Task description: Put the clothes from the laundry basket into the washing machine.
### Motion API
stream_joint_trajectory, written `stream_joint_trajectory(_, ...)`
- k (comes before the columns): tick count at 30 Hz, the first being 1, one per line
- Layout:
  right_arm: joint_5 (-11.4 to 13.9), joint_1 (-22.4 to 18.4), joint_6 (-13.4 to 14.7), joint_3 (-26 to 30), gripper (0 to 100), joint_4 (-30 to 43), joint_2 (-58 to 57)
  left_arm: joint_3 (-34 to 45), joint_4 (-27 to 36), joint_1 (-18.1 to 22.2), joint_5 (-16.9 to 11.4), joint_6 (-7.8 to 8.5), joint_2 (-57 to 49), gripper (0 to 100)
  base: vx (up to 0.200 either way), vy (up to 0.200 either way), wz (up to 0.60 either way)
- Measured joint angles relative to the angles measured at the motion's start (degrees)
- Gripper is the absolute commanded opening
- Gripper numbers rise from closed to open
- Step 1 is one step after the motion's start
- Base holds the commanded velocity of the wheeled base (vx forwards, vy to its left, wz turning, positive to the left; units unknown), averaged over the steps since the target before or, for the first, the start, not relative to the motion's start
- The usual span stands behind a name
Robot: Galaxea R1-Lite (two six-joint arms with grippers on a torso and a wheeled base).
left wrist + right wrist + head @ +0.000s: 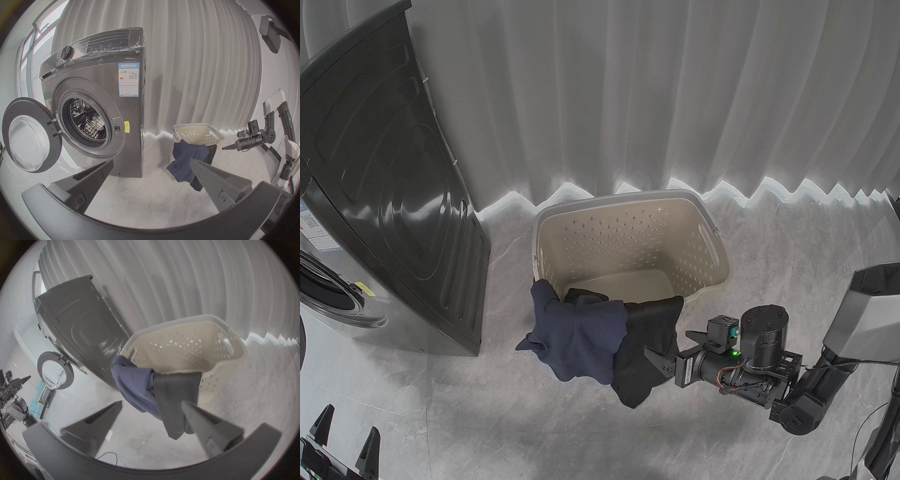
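**Two garments over the basket rim, both grippers empty**

The laundry basket point(631, 206) stands on the grey floor point(506, 412), in front of the white curtain point(650, 94). Two clothes are draped over its near rim, partly inside and partly outside. One is a navy garment point(581, 337); a black garment point(647, 350) touches it on the robot's right. The right gripper point(669, 347) is just beside the black garment, outside the basket. Its fingers are spread apart and hold nothing; whether a fingertip touches the cloth I cannot tell. The washing machine point(103, 103) stands left of the basket, with its round door point(28, 134) swung open. The left gripper point(150, 160) is well apart from the basket, on the machine's side, its fingers also released and empty.
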Motion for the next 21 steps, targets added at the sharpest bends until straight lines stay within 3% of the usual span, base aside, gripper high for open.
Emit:
stream_joint_trajectory(9, 0.4, -4.2, -1.6, -5.3, 100, 0.3, 6.7, 0.0, 0.0, 0.0, 0.0, -0.02, 0.0, 100, 0.000, 0.000, 0.00)
stream_joint_trajectory(21, 2.3, -7.8, -3.4, -19.9, 100, 0.5, 17.8, 0.0, 0.0, 0.0, 0.0, -0.07, 0.0, 100, 0.000, 0.000, 0.00)
